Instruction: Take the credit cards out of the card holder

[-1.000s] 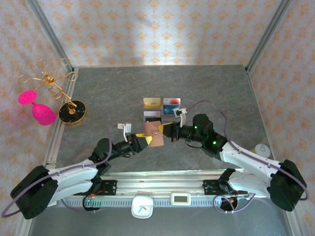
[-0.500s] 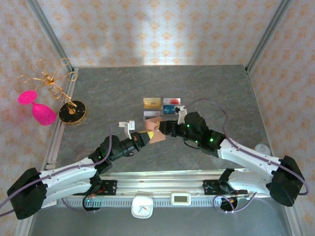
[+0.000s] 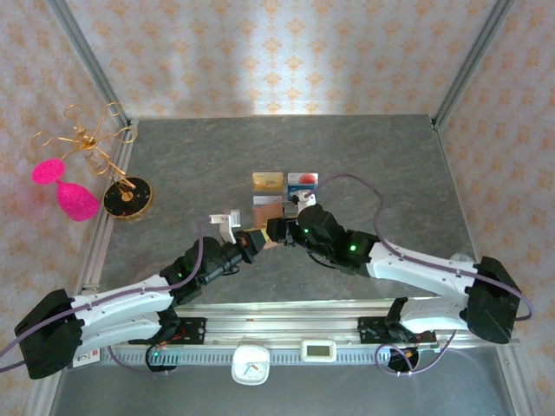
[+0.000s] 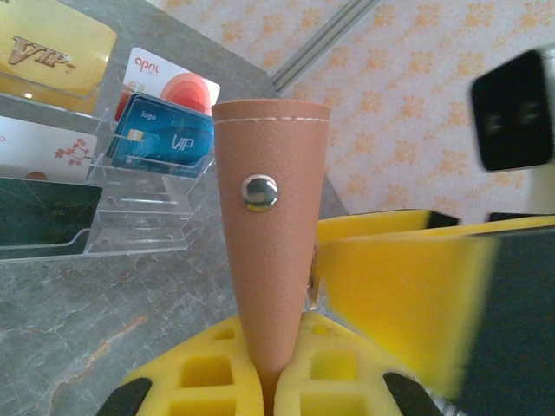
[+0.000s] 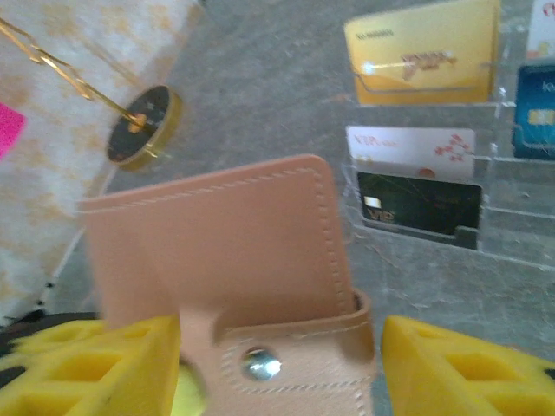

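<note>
At desk centre, 6 o'clock of the clear stand (image 3: 284,192) | card holder (image 4: 273,243) upright, base pinched by left end effector (image 4: 270,368) | right end effector (image 5: 277,364) has closed in from 3 o'clock, pads spread astride the snap tab (image 5: 295,347) | holder looks shut; unsnapping judged next.

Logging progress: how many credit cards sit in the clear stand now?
5: gold card back left, red-and-white card back right, blue card below it, floral card and black card front left. Card holder may hide more.
</note>
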Robot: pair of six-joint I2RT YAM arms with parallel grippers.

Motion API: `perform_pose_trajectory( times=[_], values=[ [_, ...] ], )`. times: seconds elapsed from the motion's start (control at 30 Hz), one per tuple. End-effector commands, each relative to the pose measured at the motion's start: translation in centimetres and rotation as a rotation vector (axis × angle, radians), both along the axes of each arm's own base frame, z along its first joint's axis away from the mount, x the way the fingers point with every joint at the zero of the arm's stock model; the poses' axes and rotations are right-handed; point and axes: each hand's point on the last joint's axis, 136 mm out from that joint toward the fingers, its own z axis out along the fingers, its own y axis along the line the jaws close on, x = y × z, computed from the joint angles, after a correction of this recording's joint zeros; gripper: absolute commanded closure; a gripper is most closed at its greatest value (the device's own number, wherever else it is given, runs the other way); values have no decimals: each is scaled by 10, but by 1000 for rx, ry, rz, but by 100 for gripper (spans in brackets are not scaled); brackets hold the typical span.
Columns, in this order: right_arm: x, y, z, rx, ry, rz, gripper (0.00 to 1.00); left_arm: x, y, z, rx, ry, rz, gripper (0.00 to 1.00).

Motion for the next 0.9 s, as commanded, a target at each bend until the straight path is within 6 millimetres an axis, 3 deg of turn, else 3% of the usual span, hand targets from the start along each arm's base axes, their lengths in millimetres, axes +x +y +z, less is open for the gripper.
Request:
perform_pose_trajectory(
  times=[0.0, 0.1, 0.23, 0.43, 0.67, 0.77, 0.87],
  values=[
    [7, -2, -6, -46, 5, -42, 40, 0, -4, 36, -67, -86, -5, 100],
    [9, -5, -22, -113, 32, -57, 46, -1, -3, 42, -82, -97, -3, 100],
    [11, -18, -32, -171, 34, -103, 70, -1, 4, 46, -84, -103, 22, 100],
    [17, -39, -32, -185, 9, -167, 100, -2, 5, 37, -58, -71, 21, 100],
    [21, -60, -23, -125, -13, -182, 100, -8, 9, 24, -47, -54, 10, 100],
    [14, -59, -7, -25, -45, -117, 100, -12, 9, 23, -51, -62, -19, 100],
    [5, -57, -10, 18, -15, -64, 100, -11, 8, 7, -33, -7, -28, 100]
  ],
)
